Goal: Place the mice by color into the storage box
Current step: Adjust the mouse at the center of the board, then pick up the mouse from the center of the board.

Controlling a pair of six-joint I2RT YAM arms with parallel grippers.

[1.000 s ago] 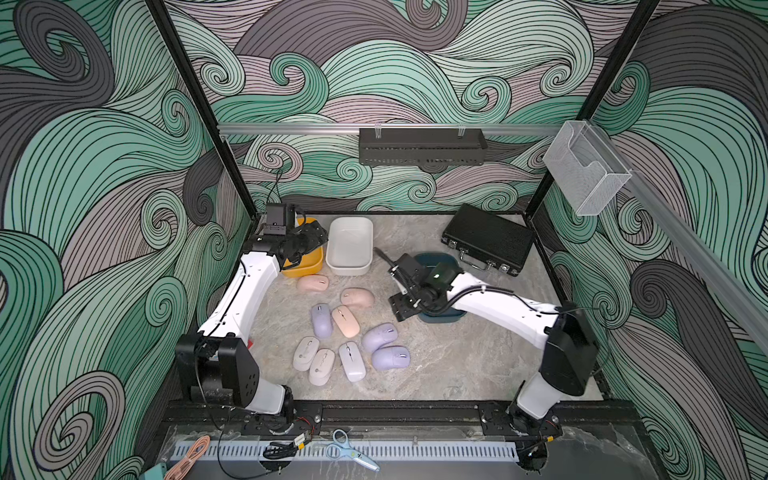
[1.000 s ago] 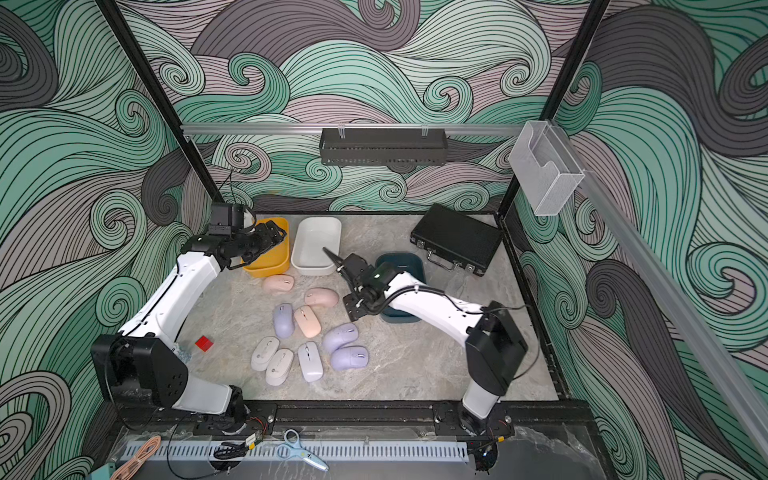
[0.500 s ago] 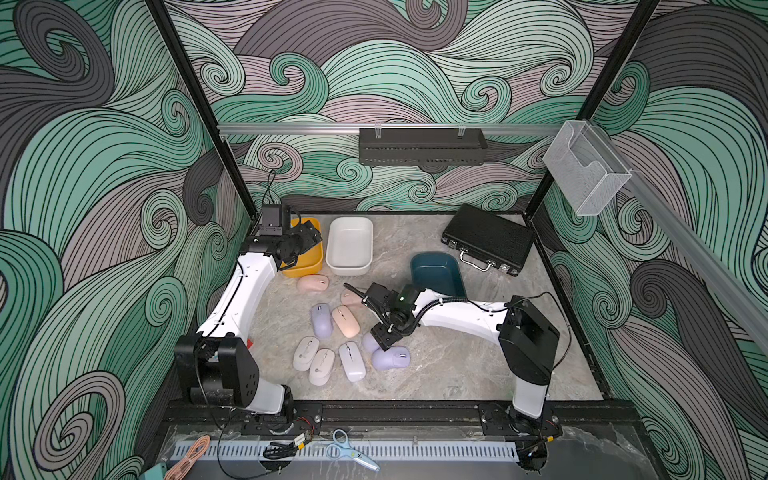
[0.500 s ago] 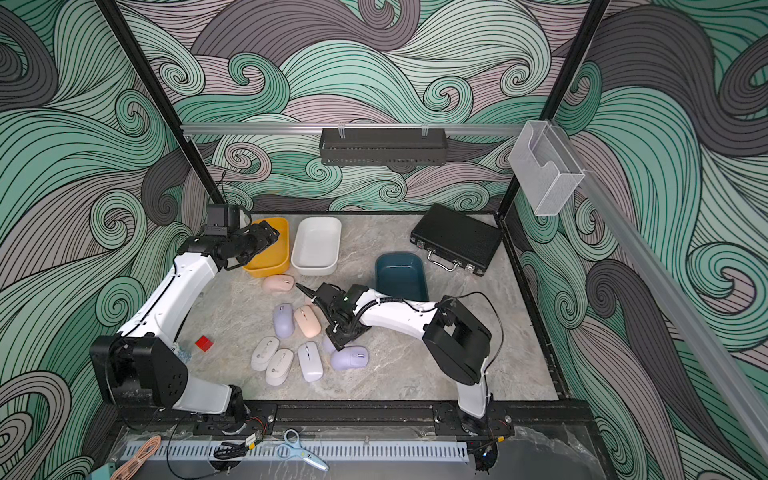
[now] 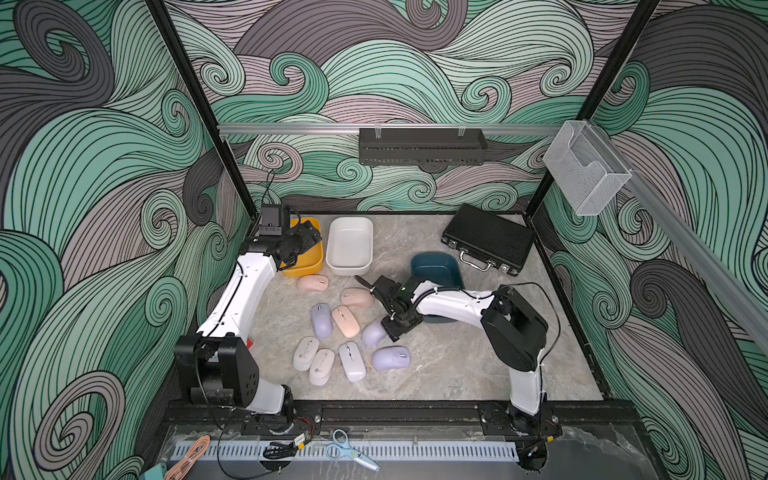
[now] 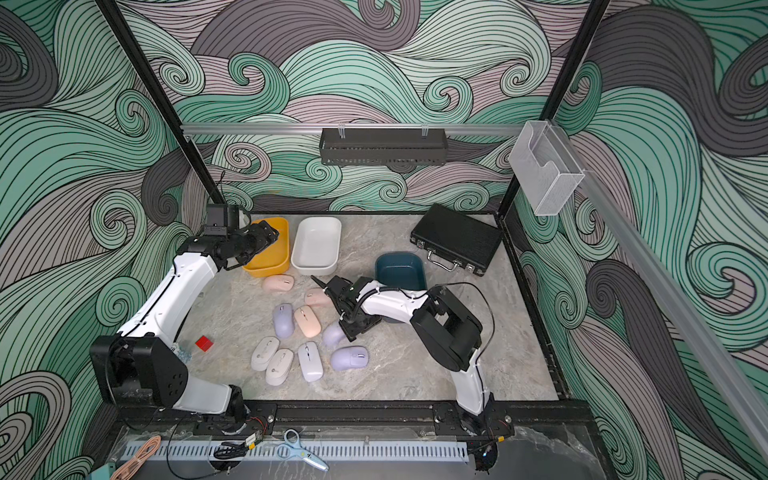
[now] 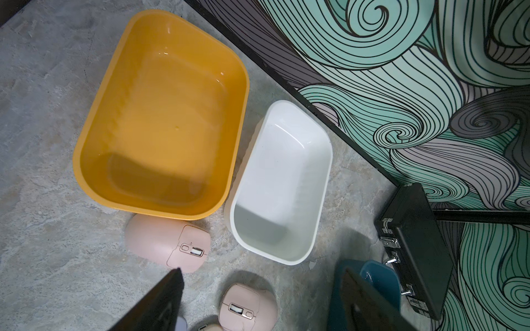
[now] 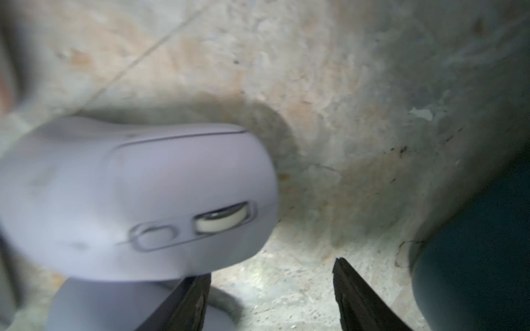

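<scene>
Sitting empty: yellow bin (image 7: 160, 114), white bin (image 7: 281, 183).
Blue bin (image 5: 436, 266): right arm (image 5: 453, 305) is partly hiding it.
Left tool (image 7: 261, 270): hanging released.
Right tool (image 8: 272, 268): hanging released beside blurred lavender mouse (image 8: 129, 200).

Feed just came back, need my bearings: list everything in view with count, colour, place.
mice: nine, three each pink, lavender, off-white, table centre
bins: three, yellow, white, dark blue, back half of table
case: one, black, back right
block: one, red, by left arm
scissors: one, blue, front ledge
rack: one, black, back wall
holder: one, clear, right wall
left gripper: one, black, open near yellow bin
right gripper: one, black, open beside lavender mouse
</scene>
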